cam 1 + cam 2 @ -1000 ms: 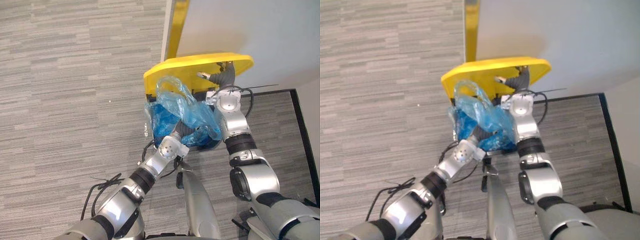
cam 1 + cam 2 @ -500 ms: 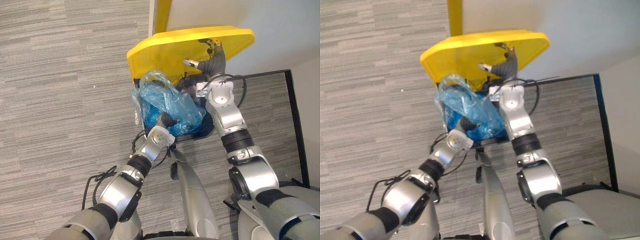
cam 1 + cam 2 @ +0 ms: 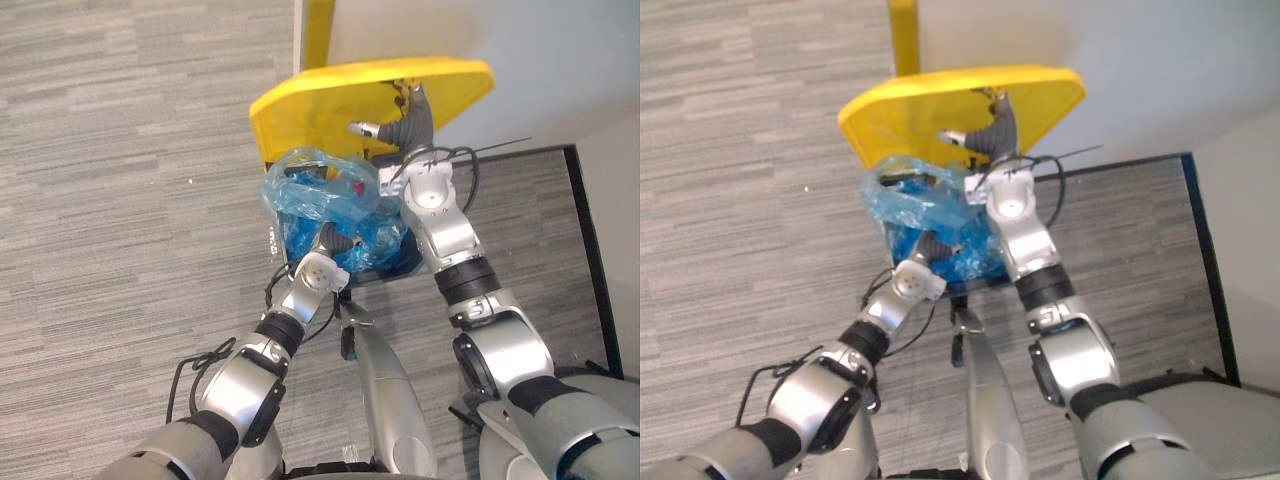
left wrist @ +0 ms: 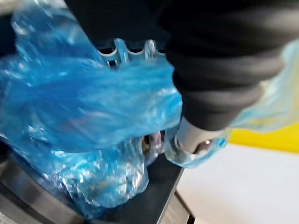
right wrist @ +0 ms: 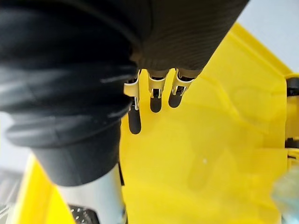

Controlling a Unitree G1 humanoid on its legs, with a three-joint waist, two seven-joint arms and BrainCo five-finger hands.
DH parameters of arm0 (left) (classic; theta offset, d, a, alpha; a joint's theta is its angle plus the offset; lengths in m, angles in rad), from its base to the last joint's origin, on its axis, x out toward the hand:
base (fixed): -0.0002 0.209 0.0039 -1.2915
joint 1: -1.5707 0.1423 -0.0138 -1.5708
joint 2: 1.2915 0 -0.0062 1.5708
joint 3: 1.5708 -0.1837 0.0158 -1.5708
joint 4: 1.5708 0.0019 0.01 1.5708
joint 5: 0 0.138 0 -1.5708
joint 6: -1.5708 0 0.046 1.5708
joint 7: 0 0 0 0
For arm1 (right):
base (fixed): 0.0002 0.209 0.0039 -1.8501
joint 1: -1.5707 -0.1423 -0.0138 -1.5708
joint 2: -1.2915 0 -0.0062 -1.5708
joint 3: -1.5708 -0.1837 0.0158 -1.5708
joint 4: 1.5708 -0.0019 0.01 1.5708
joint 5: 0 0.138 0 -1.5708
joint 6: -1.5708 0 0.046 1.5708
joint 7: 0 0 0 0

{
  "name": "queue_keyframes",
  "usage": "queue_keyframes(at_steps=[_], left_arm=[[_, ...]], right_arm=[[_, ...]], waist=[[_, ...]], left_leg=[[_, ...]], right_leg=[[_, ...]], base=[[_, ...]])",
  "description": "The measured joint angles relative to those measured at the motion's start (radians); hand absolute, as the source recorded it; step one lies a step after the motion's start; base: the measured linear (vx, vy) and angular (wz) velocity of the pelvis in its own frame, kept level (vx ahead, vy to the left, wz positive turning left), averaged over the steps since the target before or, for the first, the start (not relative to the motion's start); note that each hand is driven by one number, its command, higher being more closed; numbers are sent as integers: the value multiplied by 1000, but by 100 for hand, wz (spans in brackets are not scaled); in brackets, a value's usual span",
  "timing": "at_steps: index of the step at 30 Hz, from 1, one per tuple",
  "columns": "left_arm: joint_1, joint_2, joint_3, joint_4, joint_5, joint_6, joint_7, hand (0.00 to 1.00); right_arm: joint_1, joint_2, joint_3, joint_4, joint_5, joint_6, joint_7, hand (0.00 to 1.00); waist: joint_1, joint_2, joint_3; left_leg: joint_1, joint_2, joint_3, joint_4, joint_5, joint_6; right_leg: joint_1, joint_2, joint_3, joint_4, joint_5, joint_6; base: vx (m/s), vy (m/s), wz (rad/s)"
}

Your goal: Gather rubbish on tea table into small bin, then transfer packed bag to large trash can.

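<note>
Left eye view: large dark trash can (image 3: pixel 404 266), its flat yellow plastic lid (image 3: pixel 320 100) tipped up.
Right hand (image 3: pixel 397 126): straight fingers prop the lid's underside; it grips nothing.
Crinkled blue plastic rubbish bag (image 3: pixel 318 195): bulging in the can's mouth, top above the rim.
Left hand (image 4: pixel 210 84): buried in the bag; we cannot tell its grip.
Progress: we judge the bag delivered; we cannot tell whether it is released.

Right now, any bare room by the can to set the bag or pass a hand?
Carpet left of the trash can is bare. The can's mouth is crowded: blue bag fills it, left hand buried in the plastic, right hand propping the yellow lid above.
</note>
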Motion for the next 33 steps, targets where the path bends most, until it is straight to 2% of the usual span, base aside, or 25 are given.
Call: queue_keyframes(at_steps=[2,5,8,13,18,20,25,28,31,32,33], left_arm=[[26,1,0,-4,0,0,4,0],[52,2,-2,-18,0,0,4,0],[76,10,-2,-28,0,-1,3,0],[159,53,-1,-94,-33,-12,-1,0],[391,98,98,-117,-123,-36,-20,0],[530,112,172,-112,-171,-41,-37,0],[667,136,290,5,-195,-32,-67,0],[710,132,326,44,-195,-16,-83,0],[723,123,353,61,-194,-7,-85,0],[726,115,372,62,-194,-7,-86,0],[727,97,389,63,-194,-7,-88,0]], right_arm=[[33,16,0,3,-37,0,11,0],[84,39,-1,15,-40,0,20,0],[135,47,-8,28,-70,0,32,0],[205,69,-73,99,-89,2,40,0],[356,70,-101,121,-129,3,53,0],[441,63,-135,119,-155,3,60,0],[603,76,-146,89,-157,3,91,0],[706,105,-146,87,-157,-5,109,0],[852,147,-151,93,-179,-10,128,0],[927,164,-161,116,-194,-16,136,0],[952,181,-188,154,-196,-16,140,0]], waist=[[17,0,0],[26,1,0],[33,3,-2],[37,8,-6],[55,40,-70],[72,59,-96],[85,59,-115],[86,40,-149],[75,27,-168],[70,19,-196],[66,31,-198]], left_leg=[[22,-6,0,-24,12,-1],[55,-12,-4,-72,39,-9],[93,-20,-13,-109,62,-21],[143,-41,-27,-157,84,-14],[201,-53,-47,-211,98,-6],[239,-55,-52,-234,101,-3],[307,-73,-54,-259,107,9],[339,-98,-38,-277,110,13],[392,-117,-22,-269,110,15],[389,-113,-13,-280,127,29],[392,-93,6,-301,144,26]], right_leg=[[14,-3,1,-2,-1,-1],[40,-10,-9,-15,-3,-5],[67,-15,-19,-15,-12,-9],[110,-32,-28,-15,-23,-3],[155,-45,-45,-14,-43,3],[188,-48,-54,-13,-55,12],[246,-67,-54,-13,-71,36],[254,-83,-36,0,-78,44],[287,-99,-16,28,-90,64],[299,-108,-23,-14,-85,133],[274,-110,-37,69,-147,114]], base=[[-11,-50,4],[27,-55,12],[36,-42,12],[11,-28,15],[26,-21,14],[42,-9,10],[12,-2,6],[-25,33,-9],[-28,49,-12],[-68,-5,-11],[-97,8,-11]])
